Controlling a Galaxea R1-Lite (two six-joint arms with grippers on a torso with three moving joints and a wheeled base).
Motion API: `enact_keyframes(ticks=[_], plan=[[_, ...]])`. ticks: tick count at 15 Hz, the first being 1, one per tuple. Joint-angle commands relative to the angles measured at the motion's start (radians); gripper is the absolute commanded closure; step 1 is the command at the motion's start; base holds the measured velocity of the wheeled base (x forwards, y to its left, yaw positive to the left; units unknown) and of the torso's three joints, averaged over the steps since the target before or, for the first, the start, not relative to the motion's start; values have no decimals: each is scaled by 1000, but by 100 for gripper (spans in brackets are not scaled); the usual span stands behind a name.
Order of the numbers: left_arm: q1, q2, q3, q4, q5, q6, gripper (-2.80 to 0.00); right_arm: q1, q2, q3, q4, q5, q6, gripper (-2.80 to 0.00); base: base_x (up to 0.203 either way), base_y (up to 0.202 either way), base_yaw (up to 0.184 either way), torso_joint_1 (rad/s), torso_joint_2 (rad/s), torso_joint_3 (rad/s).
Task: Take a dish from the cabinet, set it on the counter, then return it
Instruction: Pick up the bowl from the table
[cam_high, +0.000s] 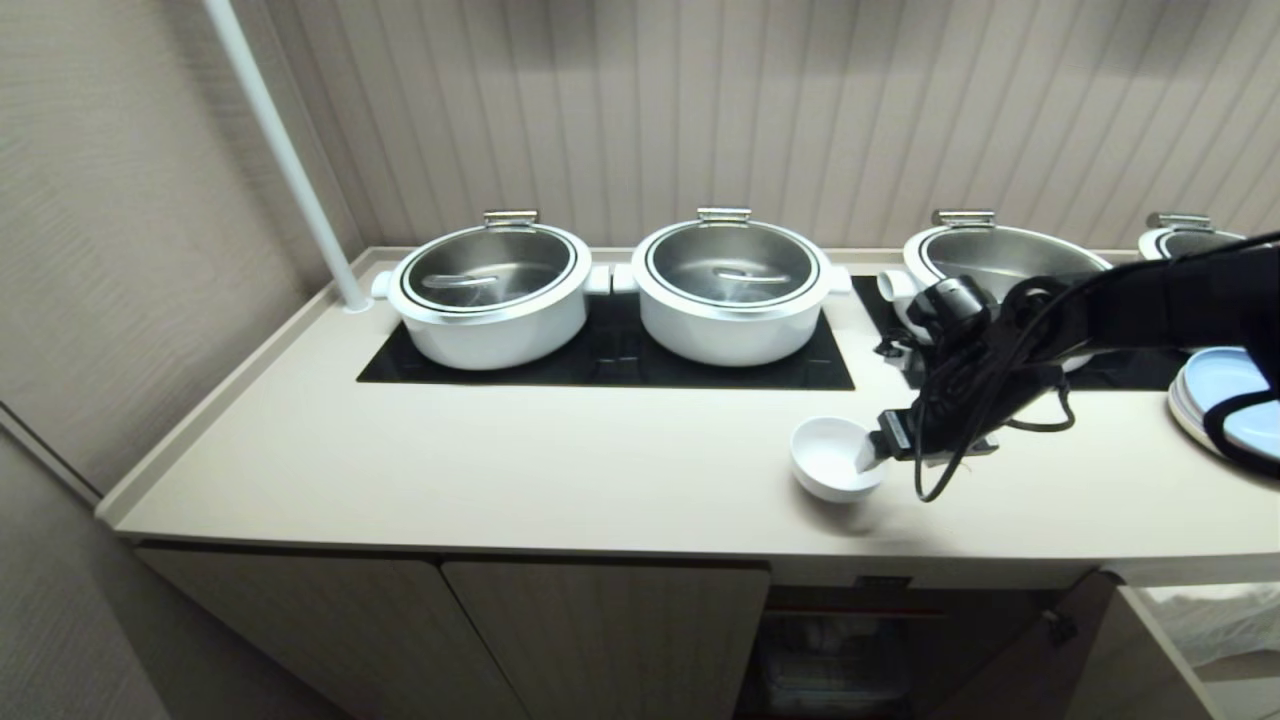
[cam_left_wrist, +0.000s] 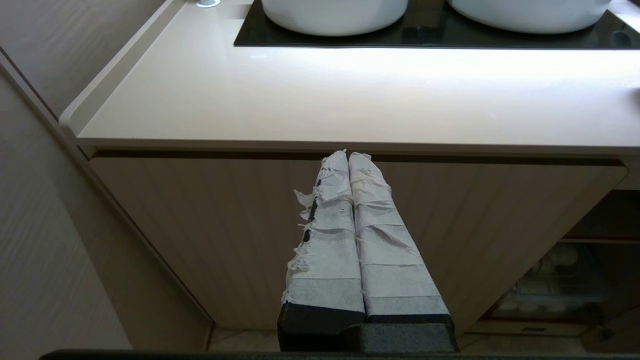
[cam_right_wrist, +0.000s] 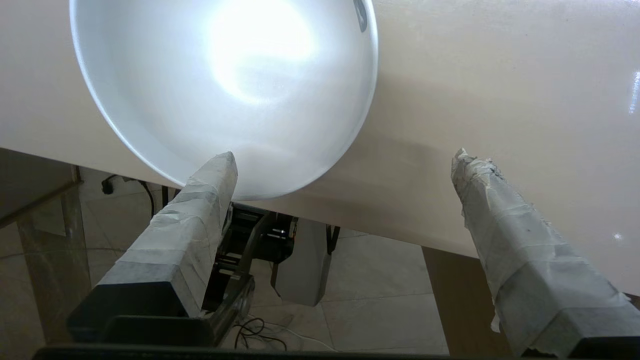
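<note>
While no label or writing can be read anywhere, a small dark mark shows on the inner rim of the dish (cam_right_wrist: 225, 90), too small to make out. The dish (cam_high: 835, 458) sits upright on the surface (cam_high: 500, 470), close to its front edge and just left of the right tool (cam_high: 872, 452). In the right wrist view the right tool (cam_right_wrist: 345, 165) stands wide open with nothing in its grip: one taped finger (cam_right_wrist: 200, 210) lies against the rim of the dish, the other finger (cam_right_wrist: 505, 210) is well apart over bare surface. The left tool (cam_left_wrist: 348, 165) hangs below the front lip of the surface, facing a closed cabinet (cam_left_wrist: 225, 225) door, its two taped fingers pressed together and holding nothing.

Behind the dish, white pots (cam_high: 490, 295) with glass lids stand on a black cooktop panel (cam_high: 610, 365). A wide bare stretch of surface lies between that panel and the front edge, running left to the raised rim. A stack of pale blue plates (cam_high: 1225, 395) sits at the far right. Below the dish, the cabinet (cam_high: 840, 640) stands open, its inside dim.
</note>
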Motion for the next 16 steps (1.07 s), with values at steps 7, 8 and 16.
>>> enact_keyframes(ticks=[7,8,16], plan=[[0,0,0,0,0,-1,0,34,121,-142,6,0,57,-280,0,0,0,0,0,0],[0,0,0,0,0,-1,0,35,130,-150,3,0,57,-280,0,0,0,0,0,0],[0,0,0,0,0,-1,0,31,161,-165,3,-3,77,-280,0,0,0,0,0,0]])
